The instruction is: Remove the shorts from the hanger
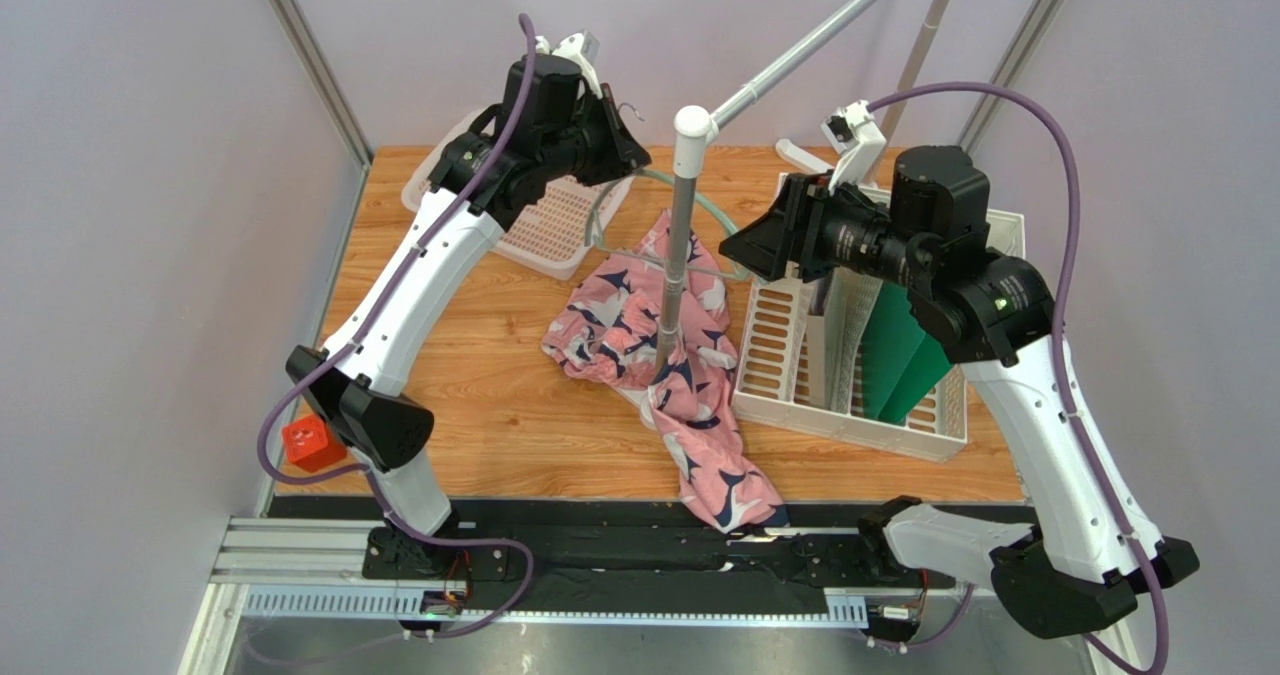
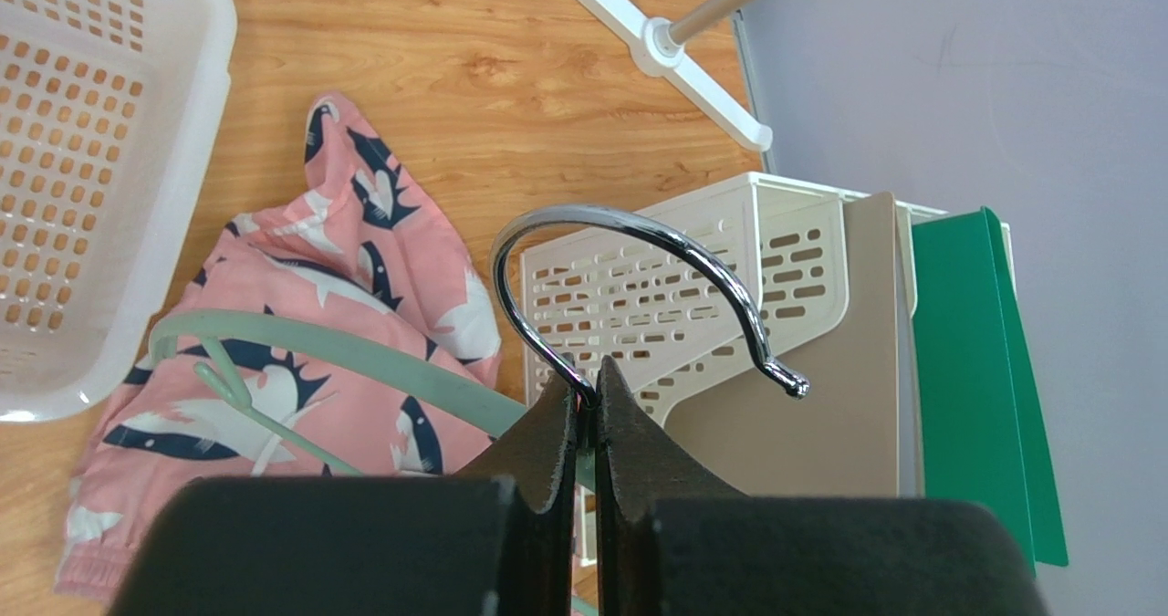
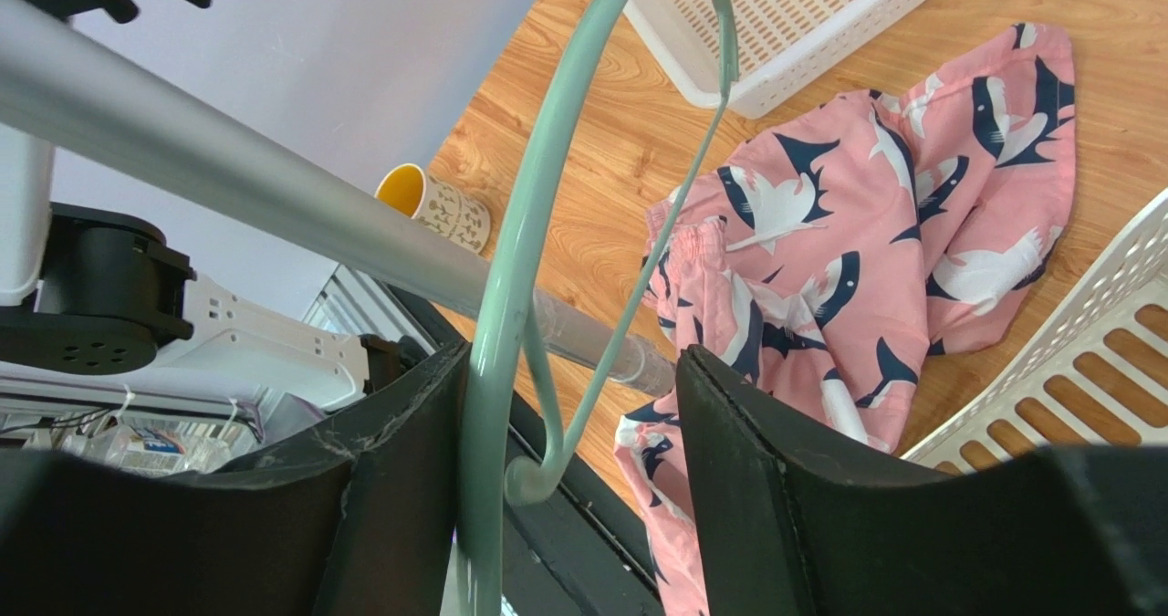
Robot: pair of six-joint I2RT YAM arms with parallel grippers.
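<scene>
My left fingers (image 2: 549,472) clamp the hanger (image 2: 343,356) by its wire hook (image 2: 590,212); my right fingers (image 3: 398,486) gape around its stiff, light arm. The shorts (image 1: 601,323) look limp: pinch a bunched fold.

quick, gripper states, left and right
left gripper: closed on the hanger at its hook
right gripper: open, the hanger passing between, not gripped
</scene>
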